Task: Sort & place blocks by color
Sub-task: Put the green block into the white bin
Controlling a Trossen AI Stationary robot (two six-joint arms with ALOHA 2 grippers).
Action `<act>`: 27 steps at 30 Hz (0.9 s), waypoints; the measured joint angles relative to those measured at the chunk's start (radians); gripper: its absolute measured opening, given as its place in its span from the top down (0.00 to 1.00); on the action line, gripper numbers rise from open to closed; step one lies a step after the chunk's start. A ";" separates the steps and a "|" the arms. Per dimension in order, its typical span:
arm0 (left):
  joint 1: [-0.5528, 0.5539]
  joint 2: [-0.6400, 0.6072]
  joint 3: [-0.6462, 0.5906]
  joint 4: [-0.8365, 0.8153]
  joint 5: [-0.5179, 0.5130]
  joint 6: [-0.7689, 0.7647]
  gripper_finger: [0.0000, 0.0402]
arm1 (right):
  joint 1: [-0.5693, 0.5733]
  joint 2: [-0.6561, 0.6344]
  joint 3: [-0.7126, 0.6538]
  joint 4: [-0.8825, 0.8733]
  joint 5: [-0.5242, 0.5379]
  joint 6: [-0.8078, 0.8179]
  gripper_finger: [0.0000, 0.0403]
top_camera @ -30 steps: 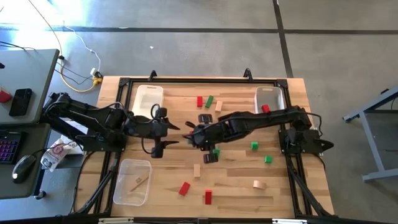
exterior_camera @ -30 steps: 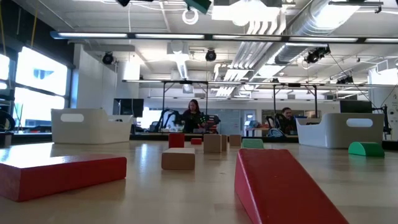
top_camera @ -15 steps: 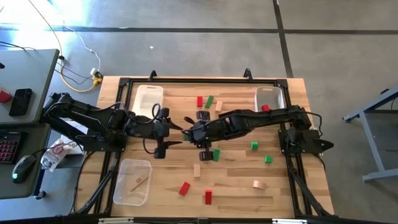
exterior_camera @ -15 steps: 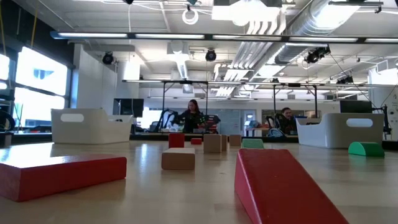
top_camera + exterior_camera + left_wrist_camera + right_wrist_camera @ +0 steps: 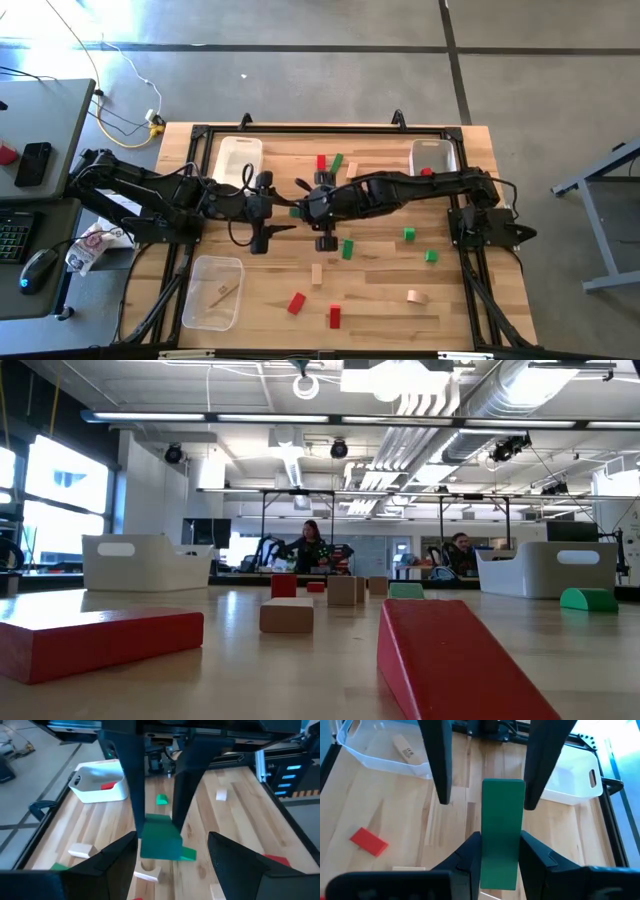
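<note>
From overhead the green bar (image 5: 502, 832) held in the right gripper (image 5: 303, 209) shows only as a sliver, the rest covered by the fingers. Past it, the left gripper (image 5: 278, 210) has its fingertips lost in dark clutter. Down low, a red block (image 5: 455, 658) runs off the bottom edge.

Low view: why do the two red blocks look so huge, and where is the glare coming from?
Low view: the red bar and red wedge lie nearest the lens, so they loom; light from the windows puts a sheen on the table. Right wrist view: glare washes out the corner beyond the green block held in the right gripper.
</note>
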 joint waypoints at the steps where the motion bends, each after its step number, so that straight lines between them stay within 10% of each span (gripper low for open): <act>1: 0.000 0.000 0.000 -0.001 -0.014 0.000 0.43 | -0.002 0.000 0.000 0.000 0.000 0.000 0.80; 18: 0.000 0.007 0.000 -0.007 -0.051 0.058 0.81 | -0.005 0.001 0.000 -0.001 -0.007 -0.001 0.79; 27: 0.000 0.007 0.000 -0.048 -0.068 0.060 0.81 | -0.006 0.002 0.000 -0.023 0.004 -0.012 0.70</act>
